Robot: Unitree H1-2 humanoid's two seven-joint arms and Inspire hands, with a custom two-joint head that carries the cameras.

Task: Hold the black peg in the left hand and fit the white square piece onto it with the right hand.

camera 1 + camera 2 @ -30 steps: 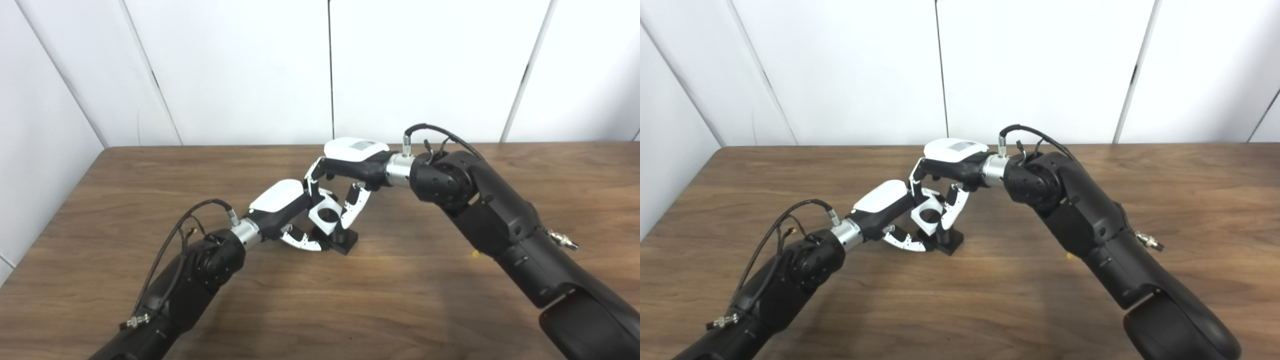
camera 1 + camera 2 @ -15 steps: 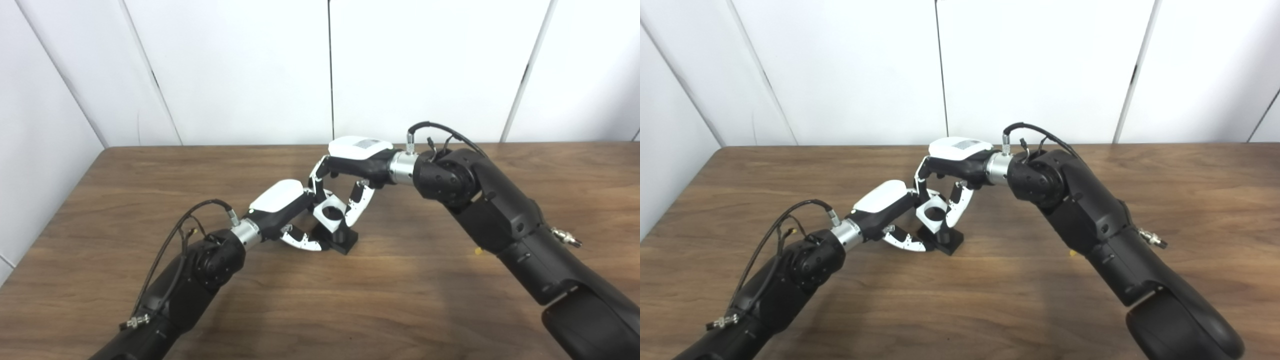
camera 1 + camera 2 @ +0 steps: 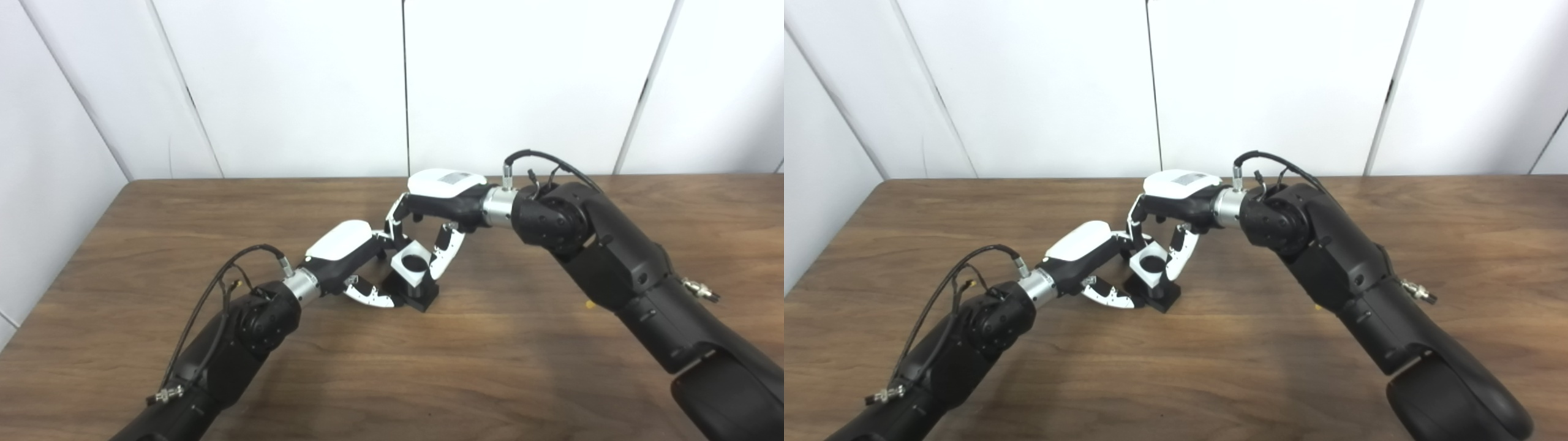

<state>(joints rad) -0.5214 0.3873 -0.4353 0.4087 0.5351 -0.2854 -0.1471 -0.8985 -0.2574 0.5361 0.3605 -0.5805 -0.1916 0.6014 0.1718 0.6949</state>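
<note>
The black peg stands on its square black base point(image 3: 424, 297) in the middle of the wooden table. My left hand point(image 3: 349, 257) reaches in from the left and has its fingers part open around the base. My right hand point(image 3: 432, 211) comes from the right and is shut on the white square piece point(image 3: 413, 268), pinched between fingers and thumb. The piece has a round hole on top and sits level over the peg, well above the base. The upper part of the peg's shaft is hidden by the piece and fingers. The piece also shows in the right eye view point(image 3: 1150, 268).
The wooden table point(image 3: 184, 214) stretches wide to both sides, with white wall panels behind it. A small yellow speck point(image 3: 588, 304) lies on the table under my right forearm.
My right hand has shifted right and down with the white piece, which has turned from tilted to level and sunk lower over the peg. My left hand has stayed put.
</note>
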